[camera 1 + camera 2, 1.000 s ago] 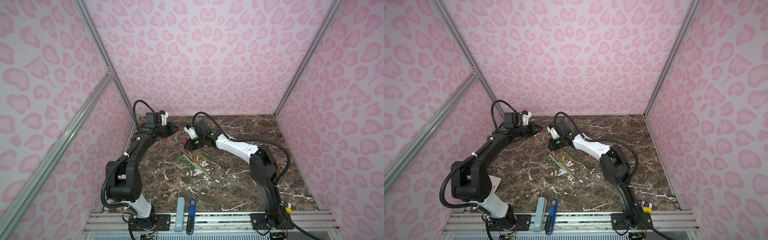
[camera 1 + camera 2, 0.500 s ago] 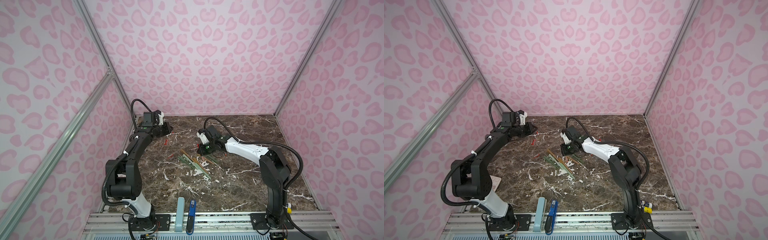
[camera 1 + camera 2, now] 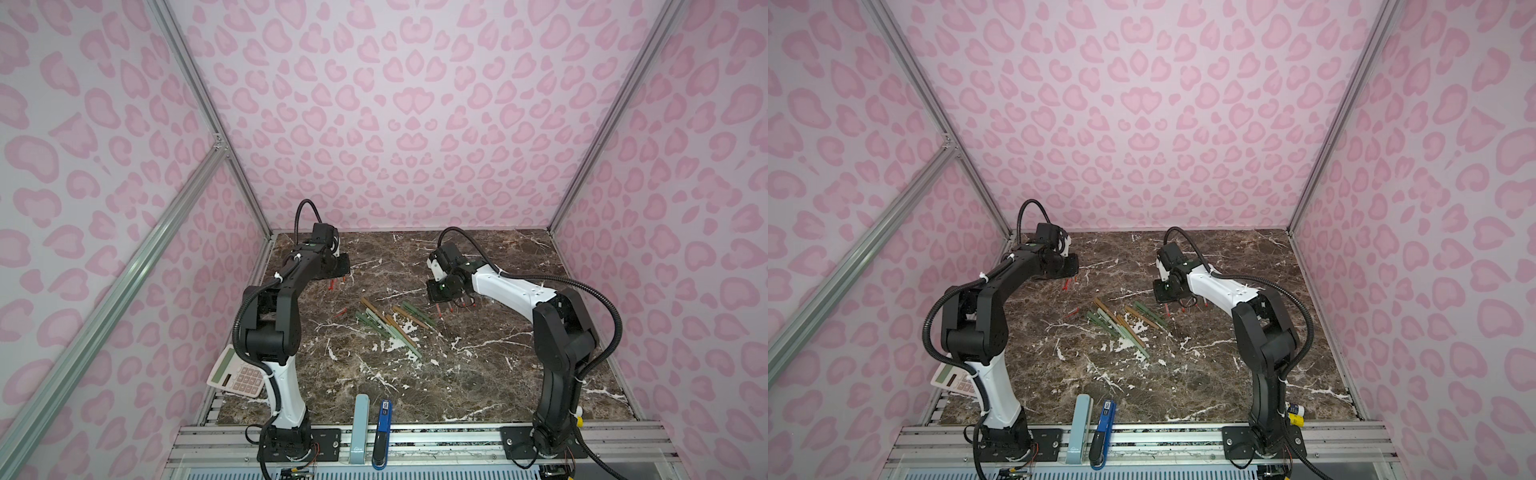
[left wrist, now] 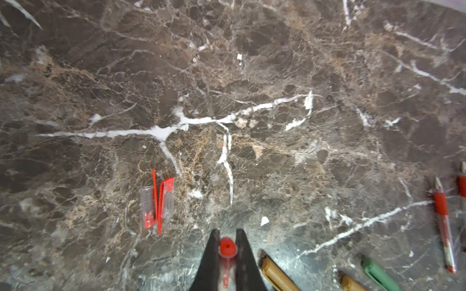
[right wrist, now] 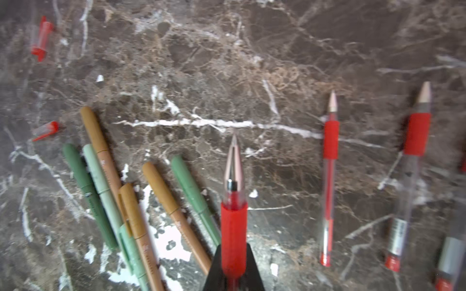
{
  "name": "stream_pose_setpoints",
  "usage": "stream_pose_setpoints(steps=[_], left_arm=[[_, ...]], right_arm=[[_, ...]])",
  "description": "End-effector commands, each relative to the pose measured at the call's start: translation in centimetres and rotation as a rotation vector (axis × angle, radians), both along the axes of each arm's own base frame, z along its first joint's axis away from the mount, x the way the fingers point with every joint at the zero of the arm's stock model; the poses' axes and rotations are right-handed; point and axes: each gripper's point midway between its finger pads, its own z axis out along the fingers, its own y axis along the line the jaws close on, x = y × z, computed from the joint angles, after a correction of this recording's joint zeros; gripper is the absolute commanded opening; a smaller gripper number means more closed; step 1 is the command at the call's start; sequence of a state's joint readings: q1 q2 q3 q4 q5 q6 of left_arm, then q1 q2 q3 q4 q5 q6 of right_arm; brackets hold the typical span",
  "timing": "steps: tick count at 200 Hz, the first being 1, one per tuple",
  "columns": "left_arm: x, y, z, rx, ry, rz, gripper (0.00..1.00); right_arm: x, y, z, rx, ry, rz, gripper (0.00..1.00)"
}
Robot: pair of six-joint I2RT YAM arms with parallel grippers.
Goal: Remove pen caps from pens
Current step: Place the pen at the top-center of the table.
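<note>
At ten o'clock on the marble table (image 3: pixel 478 374): left gripper (image 4: pixel 227 235), drawn away from the centre where both arms met a second ago; jaws pressed on a red pen cap (image 4: pixel 227 248), near two loose red caps (image 4: pixel 165 191). At two o'clock: right gripper (image 5: pixel 234 248), likewise withdrawn, jaws pinching the uncapped red pen (image 5: pixel 234 191), tip bare. Near it: more red pens (image 5: pixel 329 176), tips bare. Judged: one cap freshly pulled; both pieces await setting down. Centre: green and tan pens (image 3: pixel 388 326), apparently capped, remaining.
</note>
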State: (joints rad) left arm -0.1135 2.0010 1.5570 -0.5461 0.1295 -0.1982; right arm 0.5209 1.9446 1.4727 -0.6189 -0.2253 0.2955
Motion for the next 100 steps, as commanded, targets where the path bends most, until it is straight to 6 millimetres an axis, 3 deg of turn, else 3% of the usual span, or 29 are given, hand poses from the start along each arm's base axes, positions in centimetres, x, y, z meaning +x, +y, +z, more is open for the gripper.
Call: stream_pose_setpoints(steps=[1, 100], left_arm=[[-0.2, 0.7, -1.3, 0.06, 0.046, -0.001, 0.08], [0.6, 0.7, -5.5, 0.116, 0.148, -0.012, 0.15]], right_arm=[[0.3, -1.2, -0.8, -0.074, 0.021, 0.003, 0.0], [2.7, -2.1, -5.0, -0.157, 0.095, -0.036, 0.0]])
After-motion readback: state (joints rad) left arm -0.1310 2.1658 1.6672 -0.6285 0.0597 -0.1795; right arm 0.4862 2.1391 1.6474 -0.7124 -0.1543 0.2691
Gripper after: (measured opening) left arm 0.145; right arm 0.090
